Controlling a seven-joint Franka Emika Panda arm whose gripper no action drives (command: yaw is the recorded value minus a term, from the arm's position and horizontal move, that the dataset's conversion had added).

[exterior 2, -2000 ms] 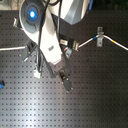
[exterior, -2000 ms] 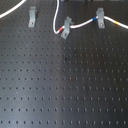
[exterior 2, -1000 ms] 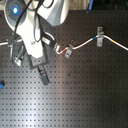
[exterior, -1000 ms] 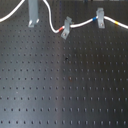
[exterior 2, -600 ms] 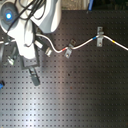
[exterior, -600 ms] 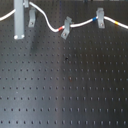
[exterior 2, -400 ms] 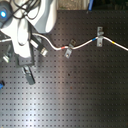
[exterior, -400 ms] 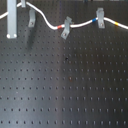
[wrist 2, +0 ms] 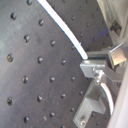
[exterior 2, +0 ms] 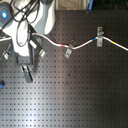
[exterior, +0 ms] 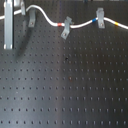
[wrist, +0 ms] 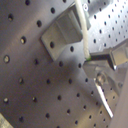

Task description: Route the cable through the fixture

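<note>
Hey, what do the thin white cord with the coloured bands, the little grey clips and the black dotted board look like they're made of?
The thin white cable looks like a soft plastic-sheathed cord: it curves smoothly between clips. Its red, blue and yellow bands may be tape or paint. The narrow grey fixture and the slanted grey clip look like dull bent sheet metal. The black perforated board is probably matte anodised metal.

One white cable (exterior: 50, 21), three grey clips: the fixture (exterior: 31, 19), a slanted clip (exterior: 65, 28), a wider clip (exterior: 100, 19).
</note>
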